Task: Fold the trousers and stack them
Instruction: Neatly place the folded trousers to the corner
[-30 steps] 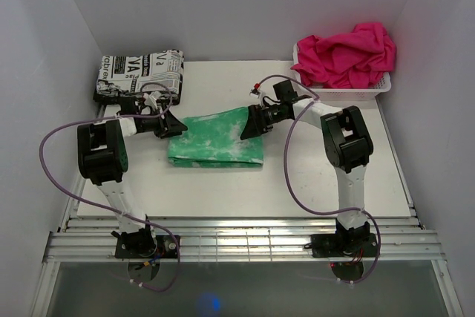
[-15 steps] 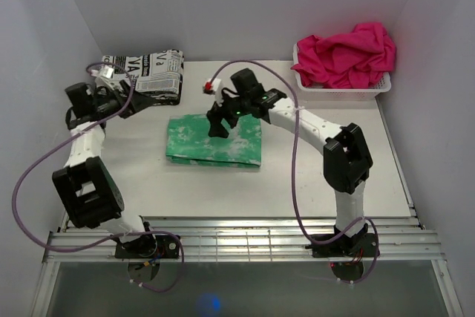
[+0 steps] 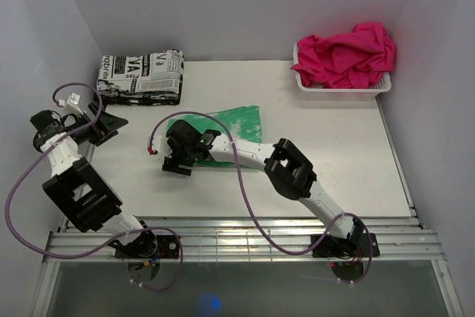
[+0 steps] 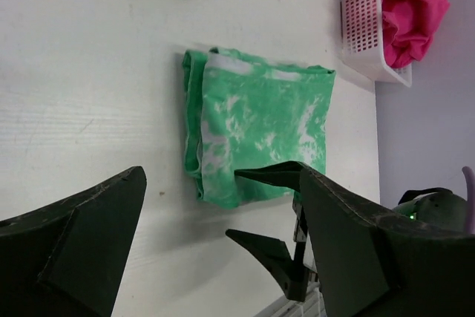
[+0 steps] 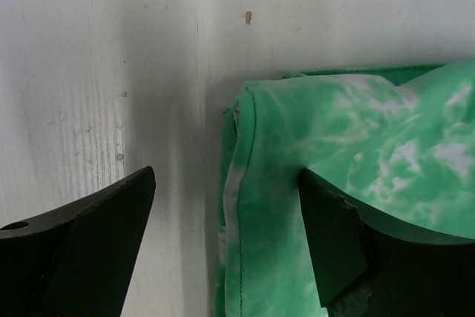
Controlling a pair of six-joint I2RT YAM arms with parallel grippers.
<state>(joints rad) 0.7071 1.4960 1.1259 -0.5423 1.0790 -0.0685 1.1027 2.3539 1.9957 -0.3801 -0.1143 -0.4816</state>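
The white table (image 3: 334, 168) sits between plain white walls, and the trousers (image 3: 241, 120) lie near its middle as a flat folded rectangle, mint green with white blotches. The right gripper (image 3: 177, 164) hangs low at one short end of that rectangle with its jaws spread wide. Seen from its wrist, the rolled, folded edge of the cloth runs up between the jaws, with one finger over the green fabric and the other over bare tabletop. I cannot tell whether either finger touches anything. The left gripper (image 3: 111, 125) is well apart from the cloth, out by the table's side edge, and its jaws are also spread with nothing between them. Straight ahead of those jaws, in its wrist view, lies the whole folded bundle, with the other arm's open fingers at its near corner. A folded newsprint-patterned cloth (image 3: 141, 77) rests off to one side of the left jaws, by the back wall. Far beyond the right jaws, a hot-pink cloth (image 3: 345, 53) is heaped in a white basket (image 3: 341, 95) at the opposite back corner.
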